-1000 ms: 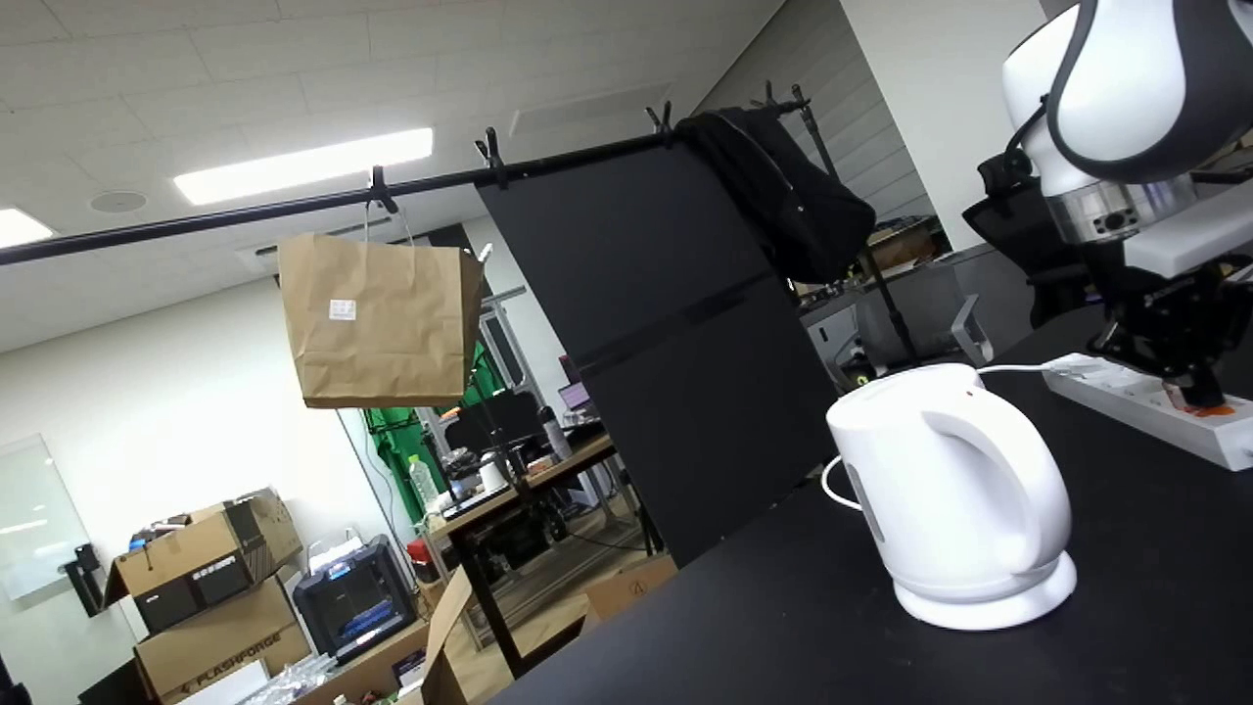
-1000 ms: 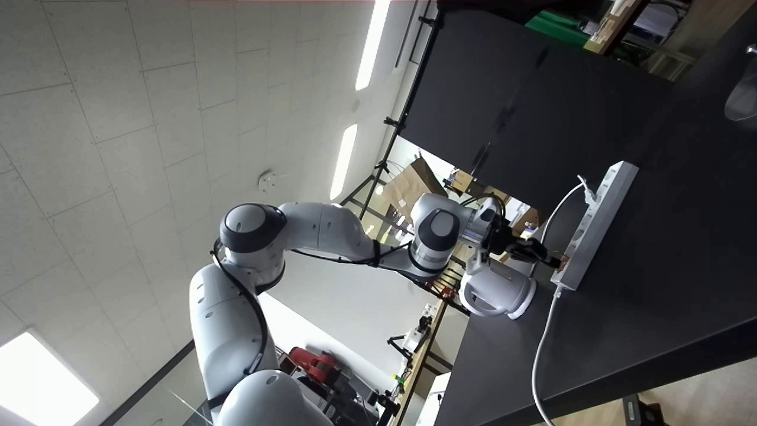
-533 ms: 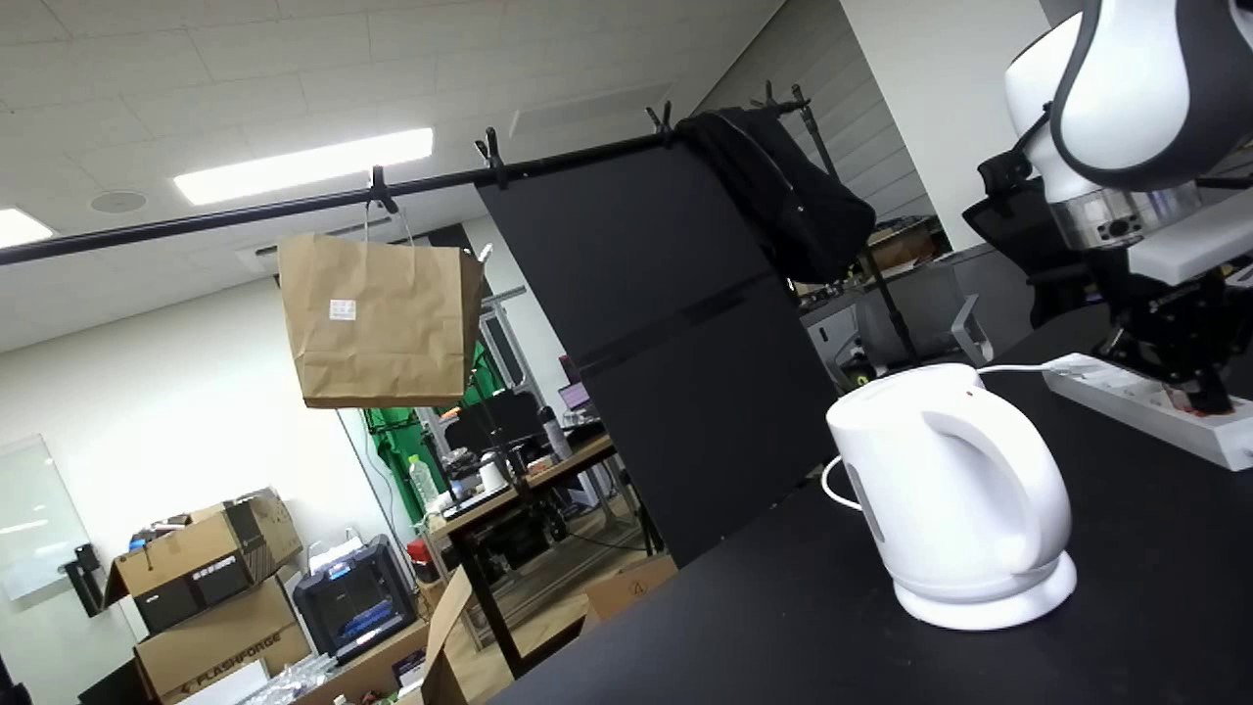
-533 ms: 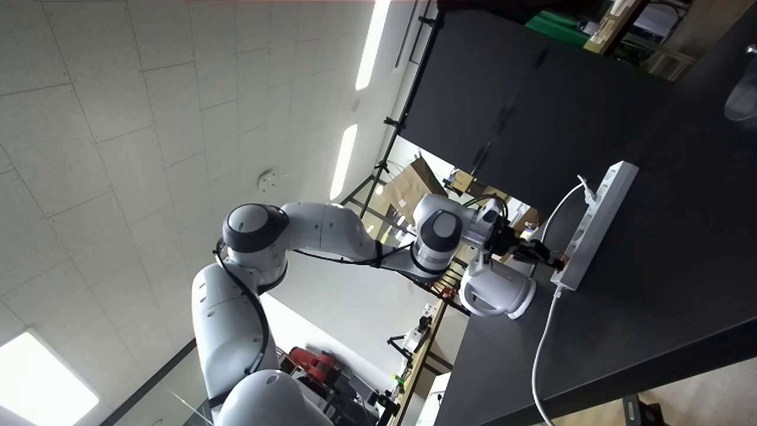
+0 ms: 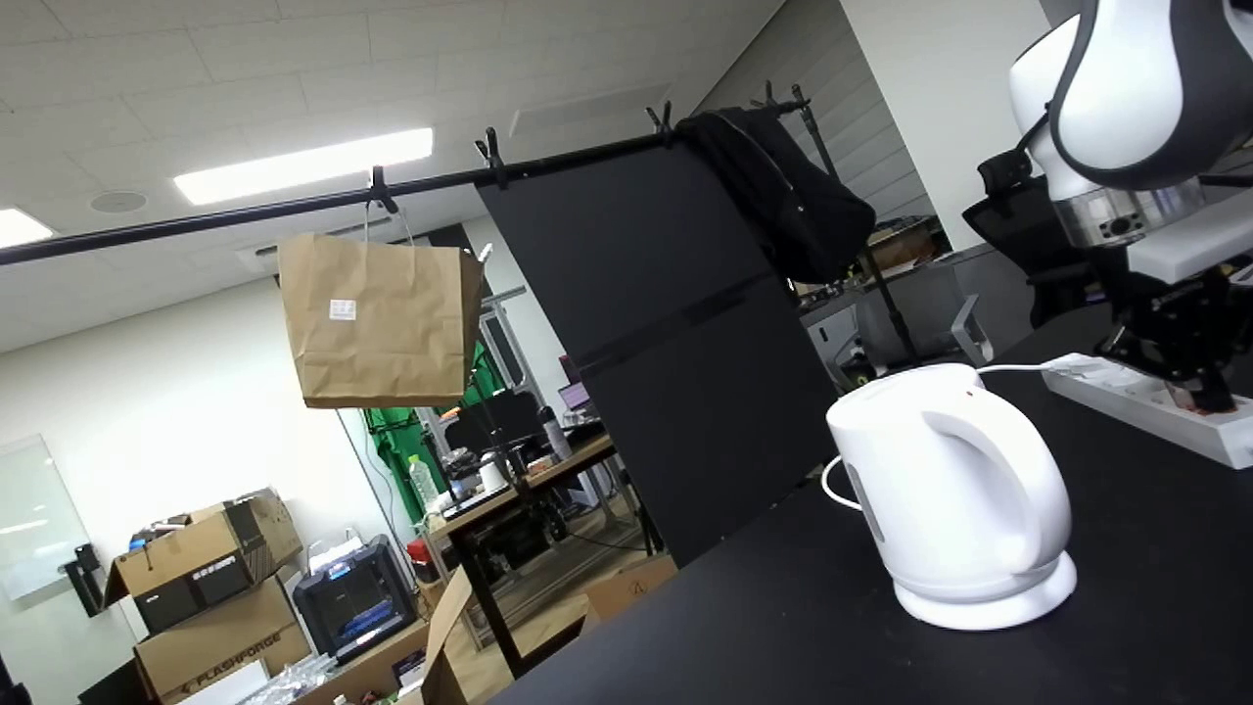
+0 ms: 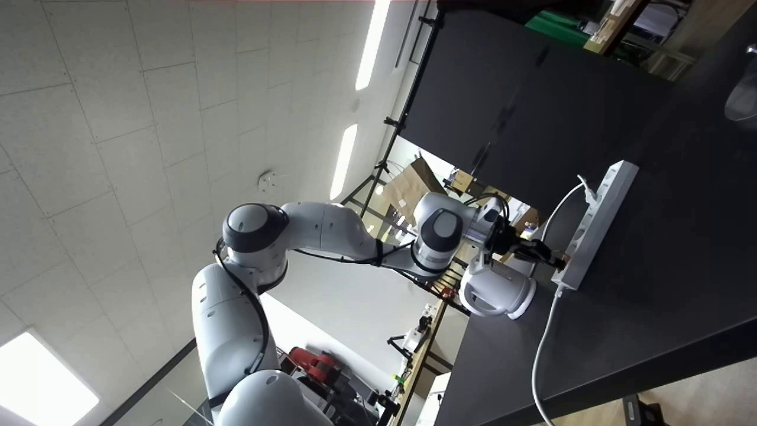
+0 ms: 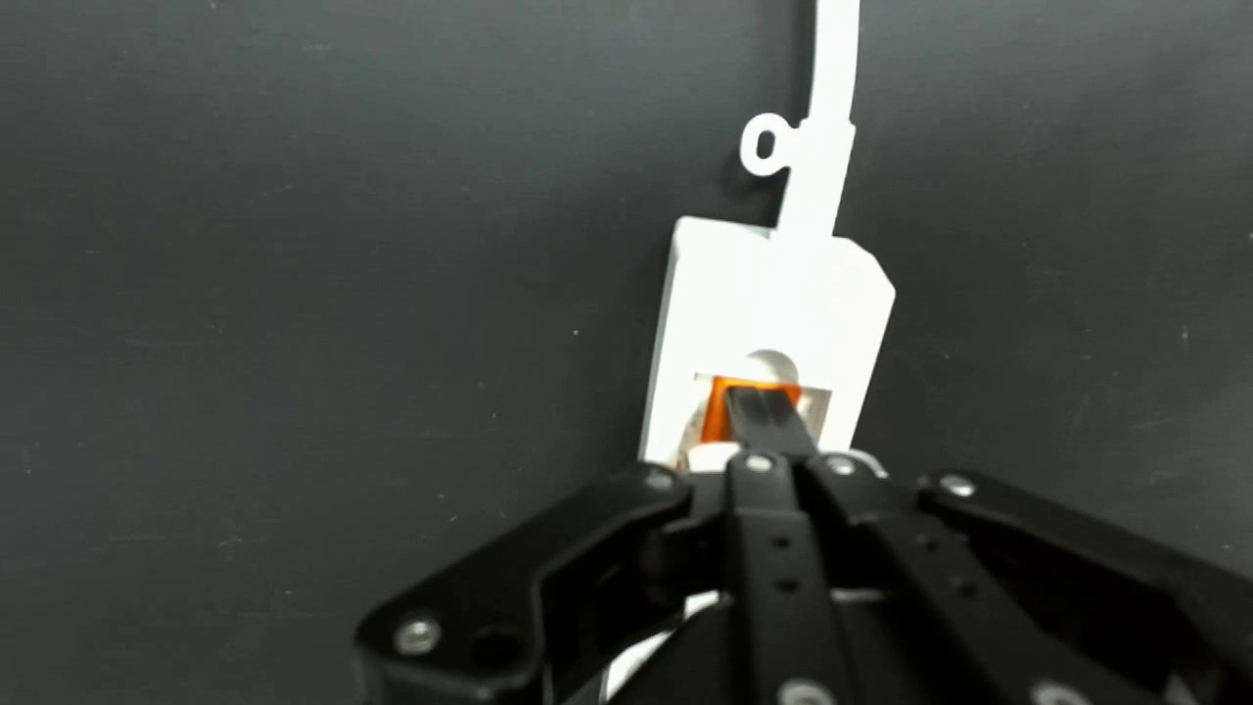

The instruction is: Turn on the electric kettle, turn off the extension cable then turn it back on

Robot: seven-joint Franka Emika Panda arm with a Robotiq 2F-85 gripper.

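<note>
The electric kettle is white and stands upright on its base on the black table in an exterior view; it also shows behind the gripper in an exterior view. The extension cable is a long white strip lying on the table; its near end shows in the wrist view. Its orange switch is partly covered by my fingertips. My gripper is shut, tips together with nothing seen between them. It points down at the switch and appears to touch it, also in both exterior views.
A white plug sits in the strip's far part, its thin cord running toward the kettle. The strip's own white cord runs from its switch end over the table edge. A black panel stands behind the table.
Over the last second my gripper has shifted slightly along the strip at the switch, and less orange shows beside the fingertips. Since half a second ago there is barely any movement. The kettle stays put.
</note>
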